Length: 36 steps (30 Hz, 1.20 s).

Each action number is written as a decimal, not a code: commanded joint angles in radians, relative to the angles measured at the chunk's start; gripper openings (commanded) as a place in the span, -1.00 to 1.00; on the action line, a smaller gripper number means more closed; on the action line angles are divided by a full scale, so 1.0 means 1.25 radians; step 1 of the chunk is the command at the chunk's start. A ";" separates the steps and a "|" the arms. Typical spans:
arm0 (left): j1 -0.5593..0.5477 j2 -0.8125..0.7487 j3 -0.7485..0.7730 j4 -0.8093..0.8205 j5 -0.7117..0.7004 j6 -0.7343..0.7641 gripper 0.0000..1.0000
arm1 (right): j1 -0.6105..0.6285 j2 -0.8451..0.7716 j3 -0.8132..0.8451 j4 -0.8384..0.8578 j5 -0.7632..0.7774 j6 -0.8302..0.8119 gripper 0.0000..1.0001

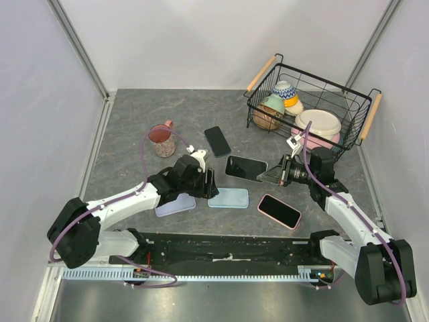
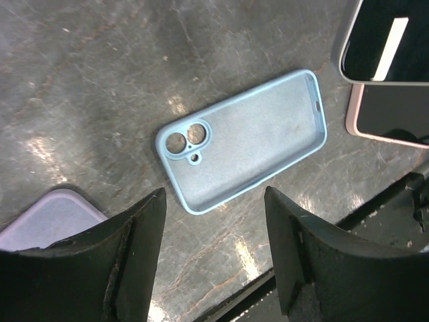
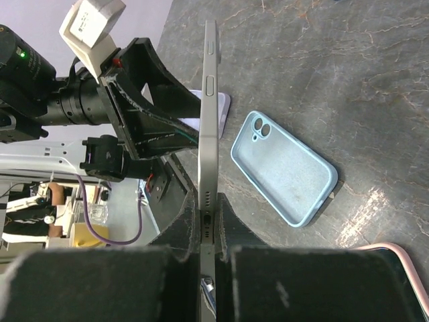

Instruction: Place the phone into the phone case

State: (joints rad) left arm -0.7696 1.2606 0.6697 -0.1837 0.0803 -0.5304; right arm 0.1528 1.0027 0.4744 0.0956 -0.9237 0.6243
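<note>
1. Evidently held ready for insertion, the slim black-screened, silver-edged phone sits just beyond the far long side of the open light-blue silicone phone case. It appears to be lifted off the grey marbled tabletop.
2. The right gripper is clamped tight on the phone's port end, which leaves the rest of the body free to enter the case.
3. The phone's long axis runs roughly parallel to the case's. Its free end points toward the case's camera-cutout end and its dark face is turned upward, so the two look matched.
4. The left gripper hovers by the cutout end with its jaws wide and nothing in them, probably to steady the case.
5. A lilac case lies just left of the blue case, and a pink-cased phone lies just right of it.
</note>
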 commanded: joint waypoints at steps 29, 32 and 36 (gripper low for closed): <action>0.119 -0.121 -0.061 -0.048 -0.073 -0.008 0.43 | 0.212 0.269 -0.013 0.149 0.028 0.141 -1.00; 0.119 -0.114 -0.055 -0.051 -0.069 -0.004 0.43 | 0.212 0.278 -0.014 0.137 0.037 0.128 -1.00; 0.119 -0.097 -0.046 -0.048 -0.048 0.001 0.40 | 0.212 0.294 -0.022 0.142 0.060 0.122 -1.00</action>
State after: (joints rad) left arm -0.6239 1.1236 0.5930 -0.2672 -0.0154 -0.5297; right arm 0.4164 1.3590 0.4541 0.2096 -0.8558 0.7868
